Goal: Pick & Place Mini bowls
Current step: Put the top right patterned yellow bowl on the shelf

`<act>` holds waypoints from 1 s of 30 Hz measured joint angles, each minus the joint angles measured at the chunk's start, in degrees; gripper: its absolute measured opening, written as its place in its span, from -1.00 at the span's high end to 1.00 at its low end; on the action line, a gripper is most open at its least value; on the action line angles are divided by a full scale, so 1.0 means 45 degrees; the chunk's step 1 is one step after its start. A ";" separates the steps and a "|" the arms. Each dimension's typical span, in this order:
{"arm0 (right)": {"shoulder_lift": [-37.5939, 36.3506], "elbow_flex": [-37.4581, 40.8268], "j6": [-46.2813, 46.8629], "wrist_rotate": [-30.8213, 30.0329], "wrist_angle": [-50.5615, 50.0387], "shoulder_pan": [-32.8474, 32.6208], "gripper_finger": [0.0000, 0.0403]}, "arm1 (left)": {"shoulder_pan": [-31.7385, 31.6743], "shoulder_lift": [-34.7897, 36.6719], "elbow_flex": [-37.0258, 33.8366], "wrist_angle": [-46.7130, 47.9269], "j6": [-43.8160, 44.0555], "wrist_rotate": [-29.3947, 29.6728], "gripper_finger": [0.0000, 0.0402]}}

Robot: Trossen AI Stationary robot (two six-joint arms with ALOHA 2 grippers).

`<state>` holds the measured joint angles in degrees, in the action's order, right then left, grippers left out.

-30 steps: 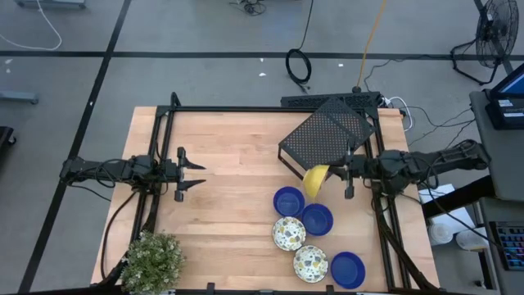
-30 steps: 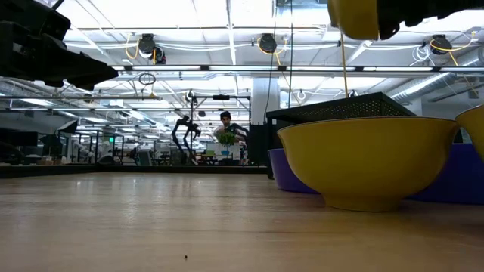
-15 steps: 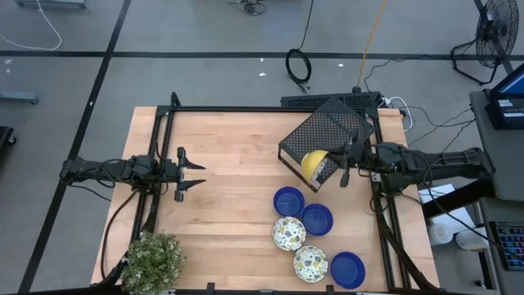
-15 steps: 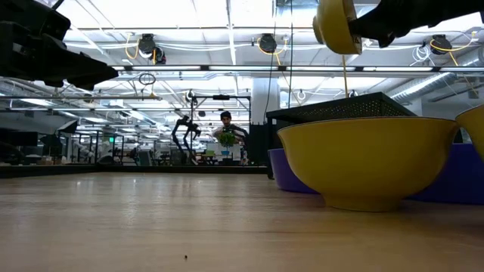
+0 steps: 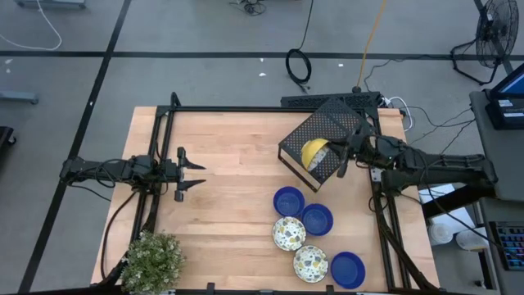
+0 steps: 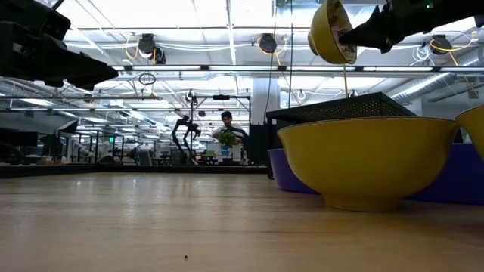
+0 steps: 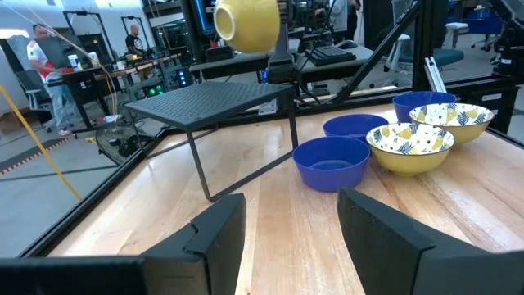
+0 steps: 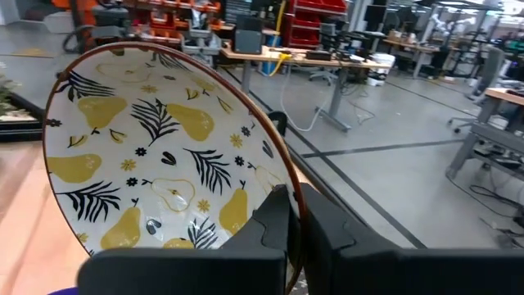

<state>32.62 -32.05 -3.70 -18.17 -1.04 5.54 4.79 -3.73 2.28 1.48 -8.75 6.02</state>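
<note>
My right gripper (image 5: 336, 156) is shut on a mini bowl (image 5: 314, 153), yellow outside and cream-white inside with yellow pears and dark leaves (image 8: 155, 164). It hangs in the air over the black perforated box (image 5: 327, 131); the left wrist view shows this bowl (image 7: 246, 23) above the box top (image 7: 221, 102). Several other mini bowls rest on their bases near the table's right near corner: blue ones (image 5: 288, 201) (image 5: 317, 219) (image 5: 348, 270) and patterned ones (image 5: 289, 233) (image 5: 311, 263). My left gripper (image 5: 196, 174) waits open at the table's left. My right gripper pinches the bowl's rim (image 8: 284, 192), one finger (image 8: 270, 225) on the patterned inside and the other (image 8: 332, 225) on the outside. It reaches in level from the table's right. The bowl is lifted clear, tipped on edge (image 6: 329, 32), its opening facing the right arm.
The black perforated box stands tilted at the far right. A potted plant (image 5: 153, 260) sits at the left near corner. Bare wood (image 5: 229, 164) lies between the two arms. A person (image 6: 225, 132) shows in the room far behind the table.
My right gripper has carried the bowl toward the table's far edge, from beside the box's near corner to above its top. The bowl has tipped from hanging below the fingers to standing on edge.
</note>
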 joint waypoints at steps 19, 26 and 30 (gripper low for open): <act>0.0000 0.0000 0.0005 0.0005 0.0000 0.1848 0.98 | 0.0000 -0.0001 0.0000 0.0000 0.0000 0.0000 0.01; 0.0000 0.0000 0.0005 0.0005 0.0000 0.2573 0.98 | -0.0003 -0.0004 0.0000 0.0000 0.0000 0.0000 0.01; 0.0000 0.0000 0.0005 0.0000 0.0000 0.3000 0.98 | -0.0004 -0.0001 0.0000 0.0003 0.0000 0.0000 0.01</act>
<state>32.62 -32.05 -3.68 -18.17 -1.04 19.04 4.78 -3.73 2.28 1.49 -8.75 6.02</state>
